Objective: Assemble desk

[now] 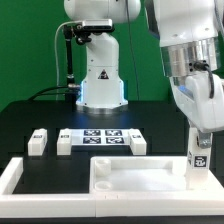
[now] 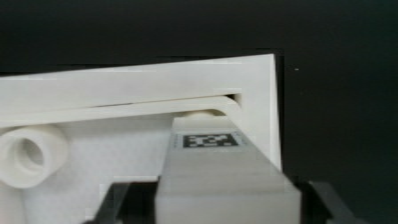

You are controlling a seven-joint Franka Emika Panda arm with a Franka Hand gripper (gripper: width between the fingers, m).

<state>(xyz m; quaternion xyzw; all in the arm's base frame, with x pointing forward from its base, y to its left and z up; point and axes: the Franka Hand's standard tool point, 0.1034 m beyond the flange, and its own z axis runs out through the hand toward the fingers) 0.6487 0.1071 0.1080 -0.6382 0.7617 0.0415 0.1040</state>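
My gripper (image 1: pixel 198 148) is shut on a white block leg (image 1: pixel 198 156) with a black-and-white tag and holds it upright over the right end of the white tabletop panel (image 1: pixel 128 163). In the wrist view the leg (image 2: pixel 217 165) sits between my dark fingers (image 2: pixel 128 205). Its far end reaches the panel's corner recess, and the panel (image 2: pixel 125 95) shows a round hole (image 2: pixel 27 155). Three more legs lie on the black table behind the panel: two on the exterior view's left (image 1: pixel 38 141) (image 1: pixel 65 144) and one further right (image 1: pixel 138 144).
The marker board (image 1: pixel 101 138) lies flat between the loose legs. The long low white border rail (image 1: pixel 14 178) runs round the front left of the panel. The robot base (image 1: pixel 100 80) stands at the back.
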